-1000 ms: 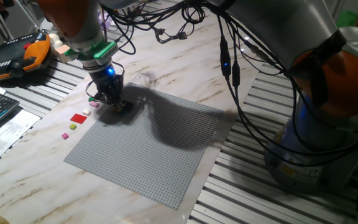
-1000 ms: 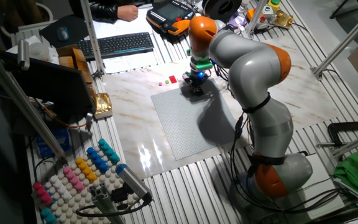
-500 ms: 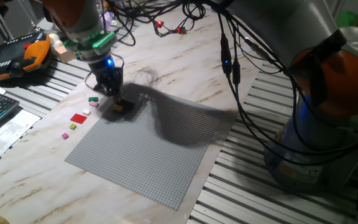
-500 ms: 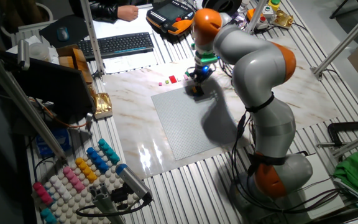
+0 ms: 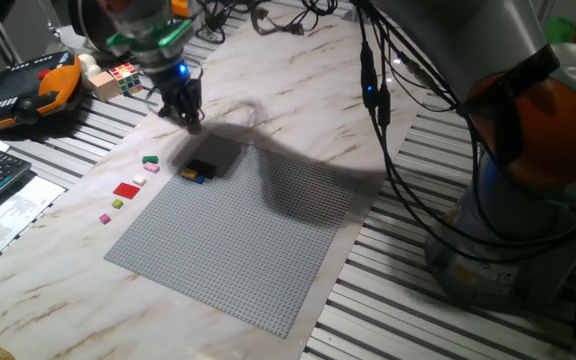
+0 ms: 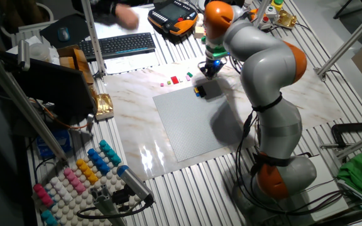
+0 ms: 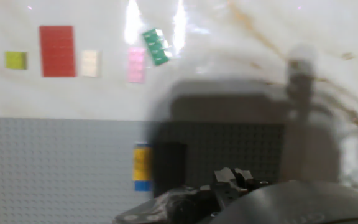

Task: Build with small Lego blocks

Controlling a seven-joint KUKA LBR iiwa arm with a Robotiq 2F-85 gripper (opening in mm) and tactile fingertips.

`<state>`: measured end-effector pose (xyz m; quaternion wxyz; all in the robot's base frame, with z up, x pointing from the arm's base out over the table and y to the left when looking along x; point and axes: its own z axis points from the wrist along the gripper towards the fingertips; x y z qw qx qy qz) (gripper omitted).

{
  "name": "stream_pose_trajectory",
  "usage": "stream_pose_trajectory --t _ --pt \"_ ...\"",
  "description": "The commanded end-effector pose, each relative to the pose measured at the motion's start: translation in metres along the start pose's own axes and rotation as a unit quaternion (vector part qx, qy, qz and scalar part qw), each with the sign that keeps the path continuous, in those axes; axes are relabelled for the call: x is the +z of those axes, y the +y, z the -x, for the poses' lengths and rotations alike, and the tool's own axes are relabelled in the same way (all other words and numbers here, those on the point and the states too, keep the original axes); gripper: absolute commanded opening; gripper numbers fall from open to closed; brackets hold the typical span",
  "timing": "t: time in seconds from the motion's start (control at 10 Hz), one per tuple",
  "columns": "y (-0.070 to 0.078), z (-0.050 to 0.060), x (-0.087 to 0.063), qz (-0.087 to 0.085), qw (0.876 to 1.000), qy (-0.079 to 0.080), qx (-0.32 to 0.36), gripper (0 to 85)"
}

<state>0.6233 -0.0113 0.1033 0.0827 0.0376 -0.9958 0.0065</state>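
- The robot's black two-finger gripper (image 5: pixel 188 108) hangs above the marble-patterned worktop (image 5: pixel 298 90), just off the far corner of the large grey studded baseplate (image 5: pixel 238 230). I cannot tell how far its jaws stand apart, and nothing shows between them.
- On the baseplate, near that corner, sits a small stack of Lego blocks: a black flat brick (image 5: pixel 201 167) with a yellow brick (image 5: pixel 190 175) and a sliver of blue brick (image 5: pixel 200 180) at its edge. In the hand view the yellow piece (image 7: pixel 142 163) lies directly above the blue one (image 7: pixel 142 185), beside the dark block.
- Loose pieces lie in a row on the worktop beside the plate: a green rectangular brick (image 7: pixel 156 46) tilted, a pink brick (image 7: pixel 136 65), a white brick (image 7: pixel 89 63), a larger red rectangular plate (image 7: pixel 57 51) and a tiny yellow-green square (image 7: pixel 16 60).
- A multicoloured Rubik's cube (image 5: pixel 121 78) rests near the worktop's edge, and an orange-and-black teach pendant (image 5: pixel 23 90) lies further out.
- I can read no writing or brand anywhere.
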Motion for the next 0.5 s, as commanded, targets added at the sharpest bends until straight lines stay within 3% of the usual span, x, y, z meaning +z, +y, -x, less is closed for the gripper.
stream_pose_trajectory --t 0.0,0.4 --pt "-0.0033 0.001 0.0011 0.005 1.0 -0.004 0.001 0.7" --pt "-0.0021 0.0023 0.0013 0.007 1.0 -0.01 0.004 0.7"
